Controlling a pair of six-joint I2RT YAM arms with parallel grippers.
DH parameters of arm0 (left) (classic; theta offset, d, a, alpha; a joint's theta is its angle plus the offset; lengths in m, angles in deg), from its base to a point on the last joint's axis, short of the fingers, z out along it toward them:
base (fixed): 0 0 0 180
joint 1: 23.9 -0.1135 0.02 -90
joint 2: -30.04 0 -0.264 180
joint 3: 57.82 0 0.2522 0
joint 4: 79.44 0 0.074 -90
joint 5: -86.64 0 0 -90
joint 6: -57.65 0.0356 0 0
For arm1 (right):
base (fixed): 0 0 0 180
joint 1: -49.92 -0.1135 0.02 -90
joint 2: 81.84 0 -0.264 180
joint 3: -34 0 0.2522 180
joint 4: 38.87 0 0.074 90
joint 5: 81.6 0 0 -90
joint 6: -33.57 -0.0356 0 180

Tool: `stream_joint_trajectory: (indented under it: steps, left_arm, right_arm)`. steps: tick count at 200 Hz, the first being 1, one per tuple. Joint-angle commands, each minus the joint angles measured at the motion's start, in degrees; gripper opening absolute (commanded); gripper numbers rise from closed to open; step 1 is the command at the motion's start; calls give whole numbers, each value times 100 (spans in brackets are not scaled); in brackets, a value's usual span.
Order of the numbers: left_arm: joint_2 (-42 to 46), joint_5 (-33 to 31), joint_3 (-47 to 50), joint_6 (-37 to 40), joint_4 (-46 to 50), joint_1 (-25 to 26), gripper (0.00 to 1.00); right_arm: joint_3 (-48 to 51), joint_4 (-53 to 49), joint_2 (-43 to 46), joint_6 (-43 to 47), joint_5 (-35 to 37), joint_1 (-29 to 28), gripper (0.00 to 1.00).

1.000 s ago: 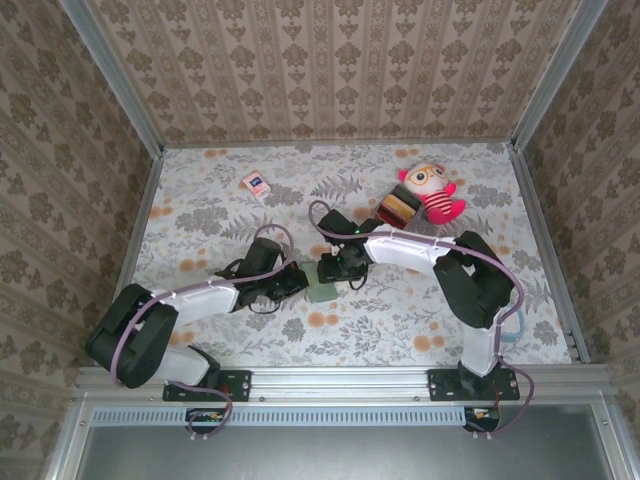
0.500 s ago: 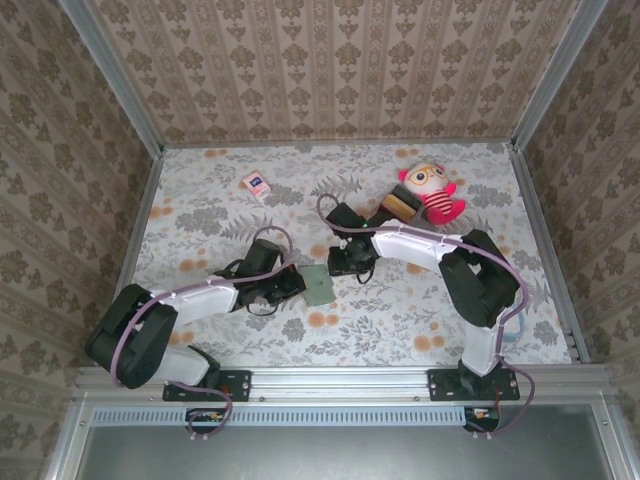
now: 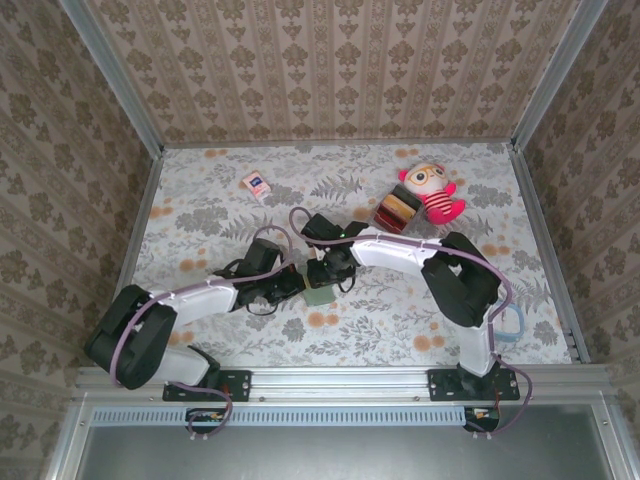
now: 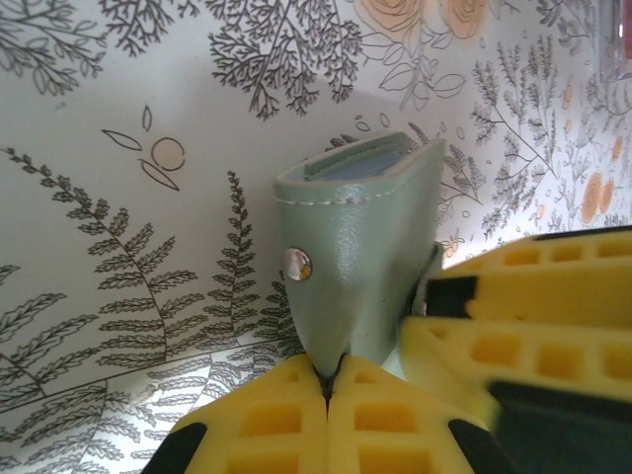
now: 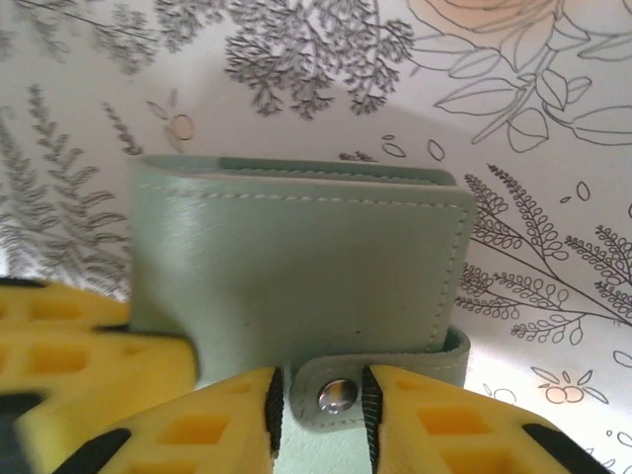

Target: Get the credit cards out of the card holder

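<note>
Flower-printed bench [image 3: 200, 220], with both arms meeting at the grey-green card holder [image 3: 320, 293] near its middle.

Left fingers [image 4: 267, 420] are closed tight on the holder's lower edge, pad against pad with the soft panel pinched in the seam and a metal snap [image 4: 296, 263] just above them. In the holder's open top a pale blue-grey edge [image 4: 360, 166] sits in the pocket; whether it is a card cannot be told. Right fingers [image 5: 212, 420] stand narrowly apart on either side of the holder's snap tab [image 5: 341, 395], each pad right at the tab's edge; whether they pinch it cannot be told. Farther back lie a pink-and-white packet [image 3: 256, 184], a stack of blocks [image 3: 397, 209] and a plush doll [image 3: 432, 192], well apart from the holder.
</note>
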Motion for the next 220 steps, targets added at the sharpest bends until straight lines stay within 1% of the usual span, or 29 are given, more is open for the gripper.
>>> stream_joint_trajectory:
  steps: [1, 21, 56, 79, 90, 101, 125, 137, 220]
  left_arm:
    - [234, 14, -70, 90, 146, -19, 0]
    - [297, -33, -56, 100, 215, -19, 0]
    - [307, -65, -43, 118, 275, -28, 0]
    - [281, -121, -81, 135, 411, -30, 0]
    - [280, -155, -83, 139, 470, -37, 0]
    - [285, -199, -96, 153, 564, -37, 0]
    - [277, -262, -87, 157, 655, -46, 0]
    - [263, -258, -87, 156, 646, -58, 0]
    - [167, -219, -96, 157, 586, -63, 0]
  right_arm:
    - [-192, -288, -174, 34, 183, 9, 29]
    - [-241, -397, -229, 26, 327, 3, 27]
    - [-160, -404, -94, -38, 464, 53, 17]
    - [-32, -295, 75, -102, 496, 114, 14]
    - [88, -191, 196, -150, 463, 173, 12]
    - [245, -39, 327, -223, 427, 262, 8]
    - [513, 214, 575, -304, 225, 454, 4]
    - [595, 225, 650, -335, 155, 526, 0]
    - [671, -30, 589, -476, 598, 633, 0]
